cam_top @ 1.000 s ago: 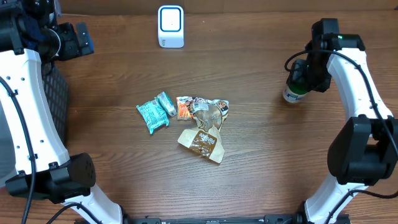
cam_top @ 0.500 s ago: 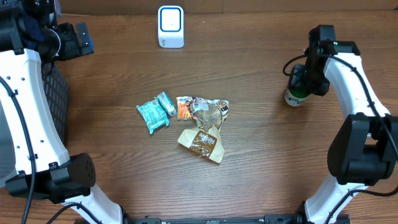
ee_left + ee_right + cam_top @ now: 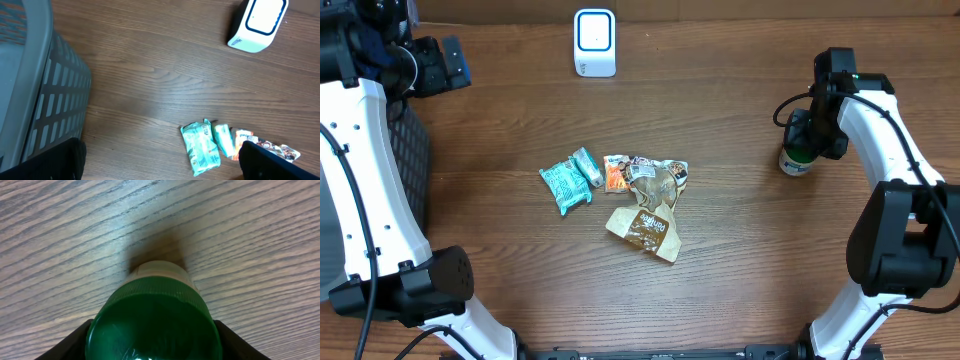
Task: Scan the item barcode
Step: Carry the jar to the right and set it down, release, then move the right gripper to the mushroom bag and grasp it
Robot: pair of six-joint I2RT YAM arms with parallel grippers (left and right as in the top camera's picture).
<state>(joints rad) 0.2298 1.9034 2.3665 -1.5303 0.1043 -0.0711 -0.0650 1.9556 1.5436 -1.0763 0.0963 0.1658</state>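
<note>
1. Between the fingers point(image 3: 75, 341) of your right claw point(image 3: 154, 344) sits the bottle point(image 3: 155, 311), its green cap turned toward the wrist camera. A dark finger lies against each side of the cap, so this claw is closed on the bottle.
2. From overhead, the bottle's white and green body shows just beneath the right claw, over the wooden surface point(image 3: 740, 260). You cannot tell whether its base touches the wood.
3. Well to the left of the right claw, toward the far edge, stands the scanner point(image 3: 594, 42), a white box with a blue-outlined face.
4. Your left claw point(image 3: 160, 159) is spread wide, with nothing between its fingers. It hangs over the far left corner of the surface.
5. Directly to the left of that claw, in its wrist view, lies the grey slatted basket point(image 3: 47, 95).
6. Nearer to you than the left claw and to its right, two teal packets point(image 3: 200, 150) lie side by side, touching. An orange packet point(image 3: 243, 137) lies just beside them, on the side away from the basket.
7. Between your two claws, well apart from each, a clear packet point(image 3: 658, 176) overlaps the upper end of a brown pouch point(image 3: 645, 228). Both adjoin the orange packet.
</note>
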